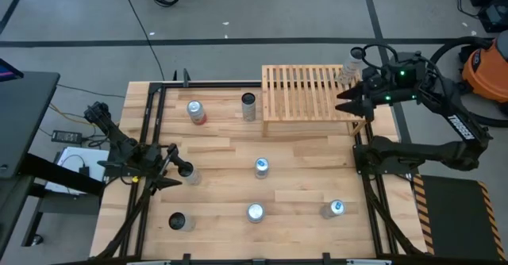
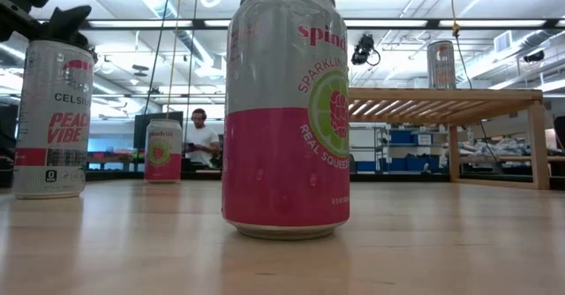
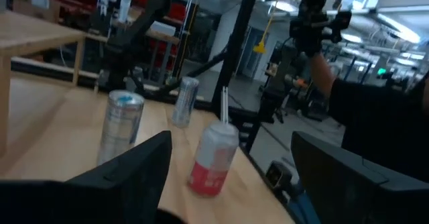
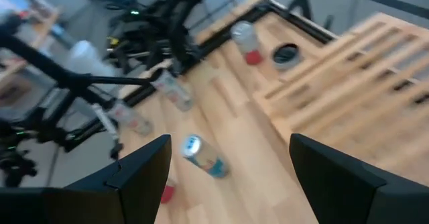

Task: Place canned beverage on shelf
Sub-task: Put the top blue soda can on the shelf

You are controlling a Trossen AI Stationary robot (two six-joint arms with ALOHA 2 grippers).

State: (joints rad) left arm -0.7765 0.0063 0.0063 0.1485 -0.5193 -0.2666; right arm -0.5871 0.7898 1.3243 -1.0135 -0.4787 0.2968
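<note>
Cans stand scattered over the counter [image 1: 230,150], and we judge none to be in a grip at this moment. We take the shelf [image 1: 305,91] as landmark: it sits at the counter's far edge, toward the right arm's side. One can [image 1: 347,74] already stands on the shelf's far right corner. A dark-topped can [image 1: 248,105] stands just beside the shelf's left end, and a red-and-white can [image 1: 195,111] farther to that side. Three silver-topped cans stand in front of the shelf, well apart from it, and a dark-topped one [image 1: 176,220] stands farthest from it.

The right gripper [image 1: 347,100] hovers at the shelf's right end, near the placed can, its fingers spread and empty. The left gripper [image 1: 169,174] sits well away from the shelf at the counter's left side, fingers spread above the level of a dark-topped can [image 1: 186,170] without pinching it, as far as we can tell.

Risks noted:
- The right fingers are close to the placed can; a careless sweep across that corner could knock it off the shelf.
- If the left fingers come down off-centre, the can could tip or skid.
- The slatted top gives uneven footing; a can set down tilted could topple.
</note>
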